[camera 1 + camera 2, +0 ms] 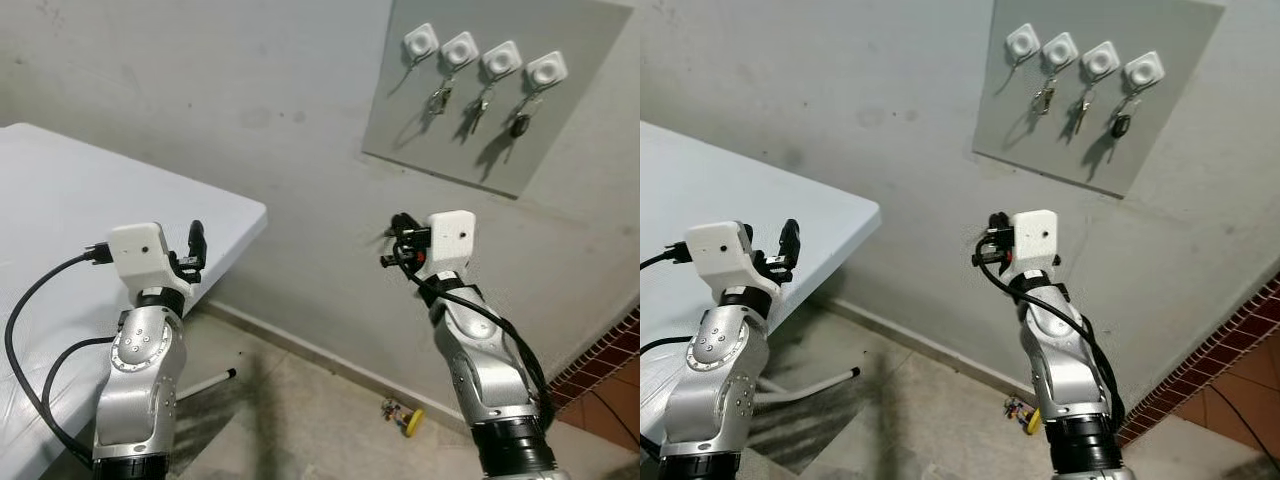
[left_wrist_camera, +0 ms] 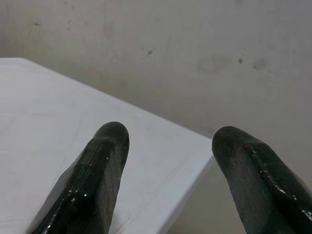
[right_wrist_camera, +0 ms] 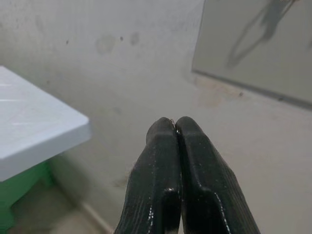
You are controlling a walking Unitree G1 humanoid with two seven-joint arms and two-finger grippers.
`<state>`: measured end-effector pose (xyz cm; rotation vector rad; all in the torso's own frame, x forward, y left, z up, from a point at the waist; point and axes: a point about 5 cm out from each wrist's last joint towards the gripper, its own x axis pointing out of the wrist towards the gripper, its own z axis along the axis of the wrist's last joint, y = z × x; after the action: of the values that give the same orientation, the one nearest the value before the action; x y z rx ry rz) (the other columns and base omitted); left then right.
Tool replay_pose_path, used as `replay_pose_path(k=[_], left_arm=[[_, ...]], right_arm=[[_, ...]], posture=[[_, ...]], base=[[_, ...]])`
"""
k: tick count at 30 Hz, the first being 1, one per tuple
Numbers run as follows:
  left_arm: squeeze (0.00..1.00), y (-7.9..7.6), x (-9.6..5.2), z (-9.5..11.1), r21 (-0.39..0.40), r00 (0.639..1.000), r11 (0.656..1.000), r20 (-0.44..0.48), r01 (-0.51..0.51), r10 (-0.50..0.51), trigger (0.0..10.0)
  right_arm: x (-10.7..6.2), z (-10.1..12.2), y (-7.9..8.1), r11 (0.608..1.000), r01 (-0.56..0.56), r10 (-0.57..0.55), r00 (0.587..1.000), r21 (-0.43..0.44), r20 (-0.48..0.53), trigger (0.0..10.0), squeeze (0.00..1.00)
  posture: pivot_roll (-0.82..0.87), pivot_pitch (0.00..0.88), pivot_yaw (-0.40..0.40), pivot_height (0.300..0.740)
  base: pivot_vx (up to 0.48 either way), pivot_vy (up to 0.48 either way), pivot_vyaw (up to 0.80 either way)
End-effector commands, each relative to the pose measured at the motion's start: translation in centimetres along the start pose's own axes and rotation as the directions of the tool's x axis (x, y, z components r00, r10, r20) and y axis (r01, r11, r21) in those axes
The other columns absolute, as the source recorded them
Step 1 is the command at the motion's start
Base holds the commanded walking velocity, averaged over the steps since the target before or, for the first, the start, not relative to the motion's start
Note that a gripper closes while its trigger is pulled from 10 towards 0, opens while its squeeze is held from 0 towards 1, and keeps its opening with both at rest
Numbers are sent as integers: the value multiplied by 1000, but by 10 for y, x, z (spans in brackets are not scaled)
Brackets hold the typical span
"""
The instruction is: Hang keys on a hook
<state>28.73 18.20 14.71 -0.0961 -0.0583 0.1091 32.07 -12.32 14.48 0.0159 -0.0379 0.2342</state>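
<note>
Grey wall fills the background, with a grey board (image 1: 500,90) in the upper right of the frame carrying four white hooks (image 1: 485,55) in a row. Three hooks hold keys (image 1: 480,105); the leftmost hook (image 1: 421,41) is bare. White table (image 1: 60,230) sits left, its corner edge pointing toward frame centre, open floor between it and the wall. Left gripper (image 2: 168,146) is raised over the table edge, fingers spread apart, nothing between them. Right gripper (image 3: 174,127) is raised mid-frame, well below the board, fingers pressed together, nothing visibly held. A small colourful object with a yellow round part lies on the floor by the wall base, lower centre-right.
</note>
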Motion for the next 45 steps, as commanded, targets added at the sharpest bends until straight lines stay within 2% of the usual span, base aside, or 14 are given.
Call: replay_pose_path(k=[1,4,7,15,25,26,32,45], left_arm=[[0,-6,-2,2,9,999,999,-6,34,-34,10000],[0,-9,-7,-1,21,997,997,-23,73,-72,10000],[0,-10,-11,-3,27,995,995,-39,94,-92,10000],[0,-6,-17,2,32,990,991,-44,133,-132,10000],[0,-6,-17,6,35,986,986,-40,161,-160,10000],[0,-6,-16,7,35,986,986,-38,165,-164,10000],[0,-7,-15,7,30,984,984,-38,175,-174,10000],[0,-11,-14,7,25,983,983,-41,182,-181,10000]], right_arm=[[1,4,-4,1000,13,-13,1000,5,2,10000,0],[-1,2,-5,999,27,-27,1000,-44,-12,10000,0],[-3,-1,-5,998,28,-30,999,-55,-33,10000,0],[-9,-1,-8,994,-40,40,999,-103,-7,10000,0],[-9,1,-8,995,-37,37,999,-91,2,10000,0],[-8,2,-3,994,-57,58,998,-90,13,10000,0],[-9,8,4,993,-93,99,993,-72,71,10000,0],[-9,7,4,992,-102,107,992,-74,71,10000,0]], posture=[[-50,0,-52,740],[-49,0,-51,740],[-46,2,-50,740],[-44,6,-48,740],[-43,6,-46,740],[-43,0,-44,740],[-48,0,-40,740],[-49,0,-40,740]], base=[[0,0,0],[0,0,0],[0,0,0],[0,0,0],[192,0,0],[334,0,0],[363,0,0],[365,0,0]])
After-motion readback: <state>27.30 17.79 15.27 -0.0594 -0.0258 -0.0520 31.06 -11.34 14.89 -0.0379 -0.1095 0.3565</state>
